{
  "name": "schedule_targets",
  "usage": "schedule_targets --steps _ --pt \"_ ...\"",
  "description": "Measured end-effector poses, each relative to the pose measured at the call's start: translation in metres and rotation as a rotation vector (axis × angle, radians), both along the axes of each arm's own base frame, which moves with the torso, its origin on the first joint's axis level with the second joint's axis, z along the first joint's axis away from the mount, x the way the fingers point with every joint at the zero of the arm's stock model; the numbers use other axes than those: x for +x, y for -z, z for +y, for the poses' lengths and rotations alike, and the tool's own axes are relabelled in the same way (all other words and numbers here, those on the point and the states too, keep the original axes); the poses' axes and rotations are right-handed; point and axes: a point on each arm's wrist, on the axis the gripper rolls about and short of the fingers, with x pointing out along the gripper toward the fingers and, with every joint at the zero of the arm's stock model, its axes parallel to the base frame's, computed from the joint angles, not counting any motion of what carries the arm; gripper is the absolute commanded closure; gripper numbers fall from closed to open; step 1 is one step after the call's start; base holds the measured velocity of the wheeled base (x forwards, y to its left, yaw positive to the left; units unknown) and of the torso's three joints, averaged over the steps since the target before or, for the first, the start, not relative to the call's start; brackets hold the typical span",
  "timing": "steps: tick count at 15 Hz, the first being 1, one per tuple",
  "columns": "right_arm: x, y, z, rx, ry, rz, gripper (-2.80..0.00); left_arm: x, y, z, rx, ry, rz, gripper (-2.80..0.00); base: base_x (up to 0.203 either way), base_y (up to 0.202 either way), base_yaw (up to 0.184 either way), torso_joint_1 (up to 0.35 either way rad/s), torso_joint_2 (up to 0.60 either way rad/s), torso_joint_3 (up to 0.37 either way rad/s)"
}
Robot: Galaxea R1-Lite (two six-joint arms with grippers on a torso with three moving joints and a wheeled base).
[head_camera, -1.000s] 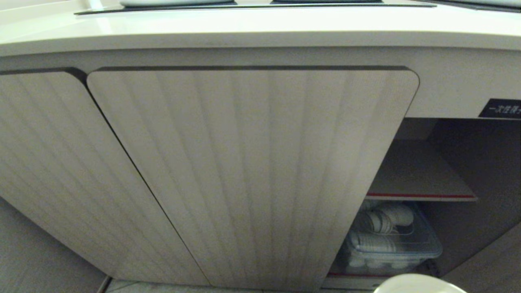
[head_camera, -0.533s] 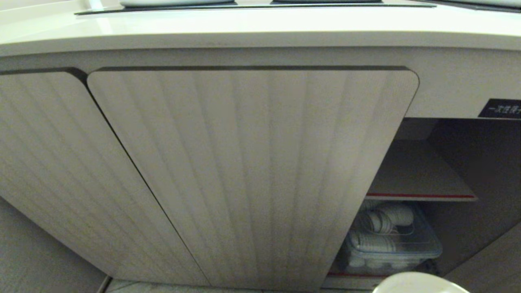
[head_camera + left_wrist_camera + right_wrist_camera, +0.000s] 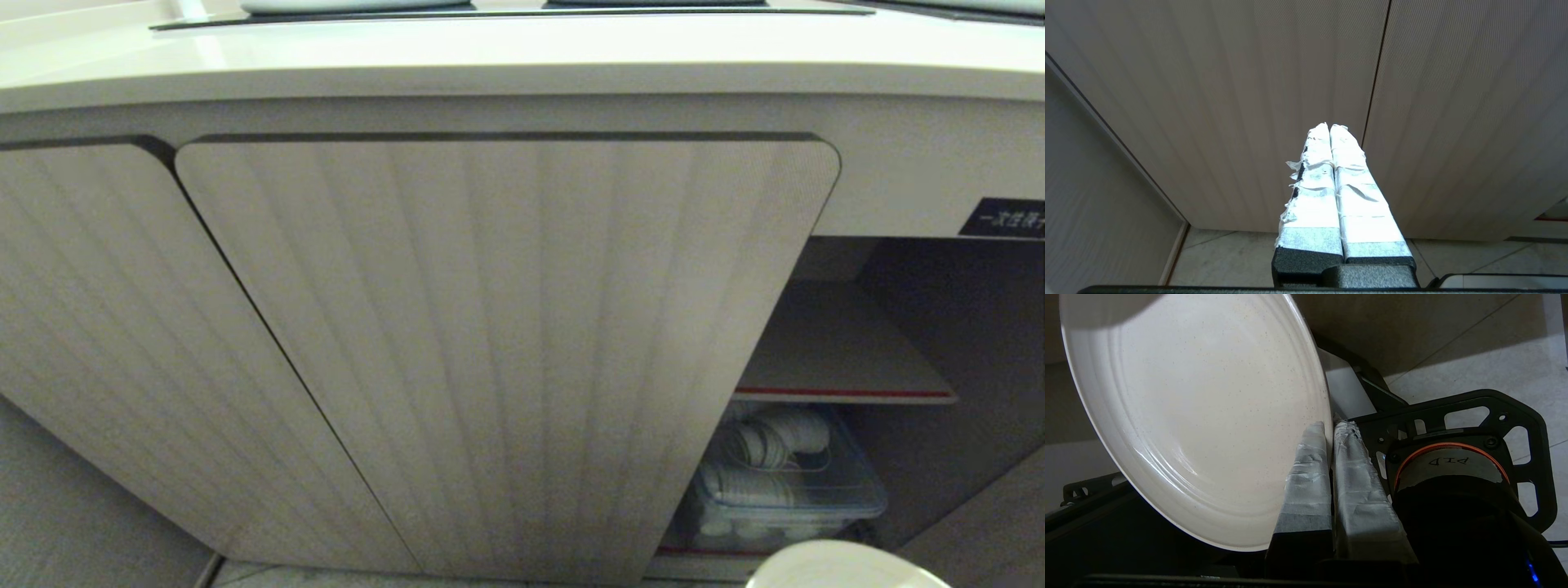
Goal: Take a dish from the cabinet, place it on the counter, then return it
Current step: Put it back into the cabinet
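The cream-beige dish (image 3: 1200,416) fills much of the right wrist view, and my right gripper (image 3: 1331,425) is shut on its rim, one taped finger on each face. In the head view only the dish's edge (image 3: 845,566) pokes up at the bottom right, in front of the cabinet's (image 3: 506,343) open right bay. The inner shelf (image 3: 841,359) there is bare. The counter (image 3: 522,57) runs across the top. My left gripper (image 3: 1329,126) hangs shut and empty before the ribbed doors, low near the floor.
A clear lidded box of white cups (image 3: 784,482) sits on the cabinet floor under the shelf. A black label (image 3: 1006,218) is at the right above the bay. The robot's black base frame (image 3: 1474,416) and tiled floor (image 3: 1494,355) lie below the dish.
The dish's edge at the bottom of the head view has shifted slightly higher. Nothing else has moved.
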Motion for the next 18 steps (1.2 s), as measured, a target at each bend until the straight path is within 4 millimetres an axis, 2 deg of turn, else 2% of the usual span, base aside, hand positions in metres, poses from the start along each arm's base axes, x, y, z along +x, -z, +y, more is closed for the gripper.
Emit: schedule_targets --steps 18 --pt "0.0062 -0.0045 -0.0014 0.037 0.182 -0.018 0.00 0.0000 0.0000 0.0000 0.000 0.000 0.000 0.00 0.000 0.000 0.000 0.000 0.00 0.000"
